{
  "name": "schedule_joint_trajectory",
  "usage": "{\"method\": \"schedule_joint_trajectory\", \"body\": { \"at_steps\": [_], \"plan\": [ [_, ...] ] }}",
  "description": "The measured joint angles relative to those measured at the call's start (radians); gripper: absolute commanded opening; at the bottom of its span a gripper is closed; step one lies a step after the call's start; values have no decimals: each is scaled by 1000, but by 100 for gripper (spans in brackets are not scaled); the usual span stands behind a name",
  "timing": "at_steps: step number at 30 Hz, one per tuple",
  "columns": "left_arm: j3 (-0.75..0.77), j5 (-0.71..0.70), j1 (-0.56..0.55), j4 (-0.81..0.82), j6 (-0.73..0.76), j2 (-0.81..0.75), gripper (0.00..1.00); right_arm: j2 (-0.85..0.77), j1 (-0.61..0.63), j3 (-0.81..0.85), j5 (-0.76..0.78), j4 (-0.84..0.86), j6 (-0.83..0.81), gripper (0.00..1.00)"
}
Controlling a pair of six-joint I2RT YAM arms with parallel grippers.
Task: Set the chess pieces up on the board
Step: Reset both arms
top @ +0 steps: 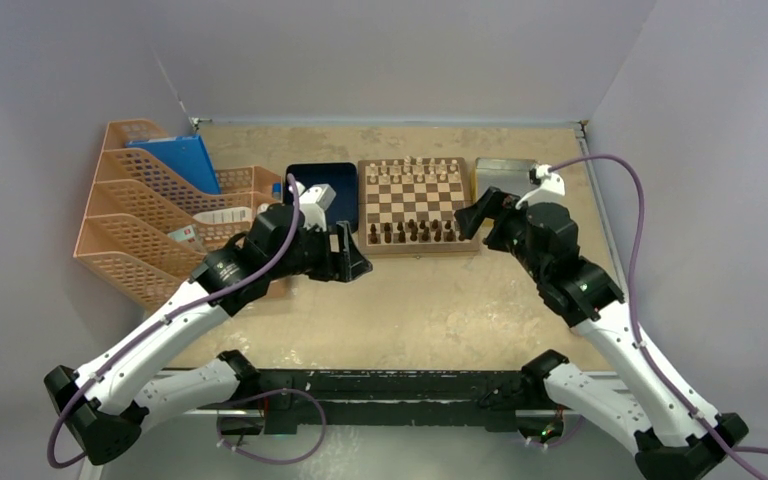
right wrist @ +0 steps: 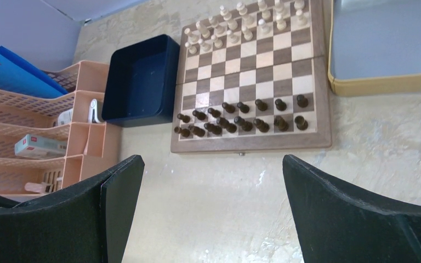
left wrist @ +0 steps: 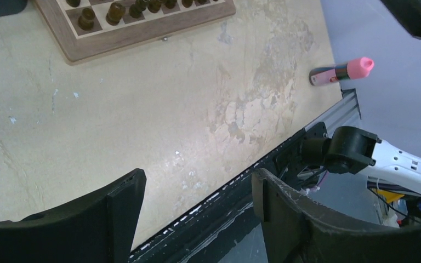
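Note:
The board (top: 412,205) lies at the table's back middle; it also shows in the right wrist view (right wrist: 250,76) and its near corner in the left wrist view (left wrist: 115,38). Dark chess pieces (right wrist: 241,118) stand in its two near rows, some crowded at the left; pale pieces (right wrist: 241,24) stand in the far rows. My left gripper (top: 355,262) is open and empty over bare table, left of the board's near corner. My right gripper (top: 467,215) is open and empty at the board's right edge. Its fingers (right wrist: 115,197) frame bare table.
A dark blue tray (top: 320,190) sits left of the board, a silver tray (top: 505,175) right of it. Orange file racks (top: 150,210) stand at the far left. A pink-capped marker (left wrist: 340,72) lies near the table's front edge.

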Motion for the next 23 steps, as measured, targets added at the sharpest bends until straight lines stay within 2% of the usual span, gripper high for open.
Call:
{"method": "schedule_joint_trajectory", "body": {
  "at_steps": [7,16,23],
  "plan": [
    [-11,40,0,39,1,-8,73,-112,0,-135,-42,31,57,99],
    [19,44,0,62,18,58,73,-145,0,-136,-52,60,63,99],
    [19,42,0,72,18,19,73,-144,0,-120,-52,72,57,99]
  ]
}}
